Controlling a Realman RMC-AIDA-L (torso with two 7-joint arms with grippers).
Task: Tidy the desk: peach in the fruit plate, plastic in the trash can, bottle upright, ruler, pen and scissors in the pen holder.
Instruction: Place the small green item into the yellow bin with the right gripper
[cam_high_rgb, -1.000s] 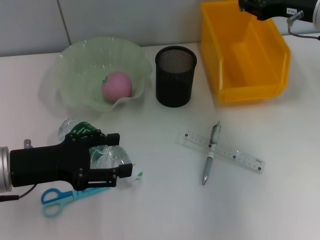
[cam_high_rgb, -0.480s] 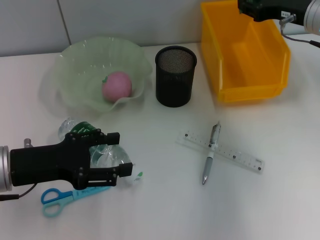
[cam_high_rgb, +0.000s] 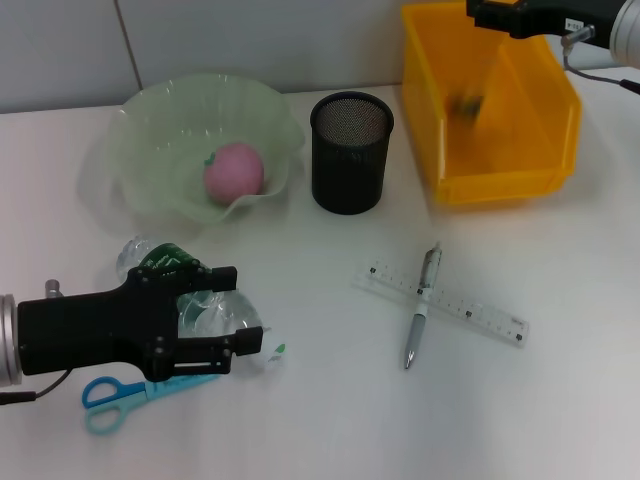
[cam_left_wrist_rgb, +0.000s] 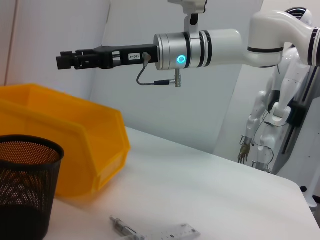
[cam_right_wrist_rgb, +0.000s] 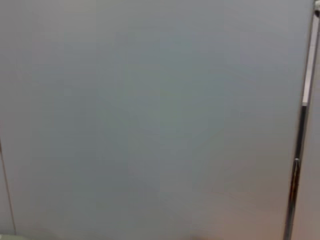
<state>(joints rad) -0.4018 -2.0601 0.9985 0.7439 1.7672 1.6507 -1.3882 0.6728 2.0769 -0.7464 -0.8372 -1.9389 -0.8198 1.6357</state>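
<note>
- The right gripper (cam_high_rgb: 480, 14) hangs above the back of the yellow trash can (cam_high_rgb: 445, 150), which suits dropping the plastic scrap into it. From the left wrist view its fingers are parting with nothing between them, though they are small there.
- A dark blurred shape (cam_high_rgb: 468, 103) shows inside the trash can below that gripper. It is probably the plastic falling, but it is too smeared to name.
- The left gripper (cam_high_rgb: 240, 315) hovers over the desk (cam_high_rgb: 330, 420), its fingers spread above the clear bottle (cam_high_rgb: 165, 265). The bottle lies on its side, so this looks like the approach for standing it upright.
- The fruit plate (cam_high_rgb: 140, 130) holds the peach (cam_high_rgb: 234, 171), so that part looks done.
- The black mesh pen holder (cam_high_rgb: 350, 152) stands between the fruit plate and the trash can, with nothing showing inside it.
- The pen (cam_high_rgb: 421, 305) lies across the clear ruler (cam_high_rgb: 470, 313) on the desk, well apart from the pen holder.
- The scissors (cam_high_rgb: 115, 397) lie just beside the left gripper, partly under it, not yet put away.
</note>
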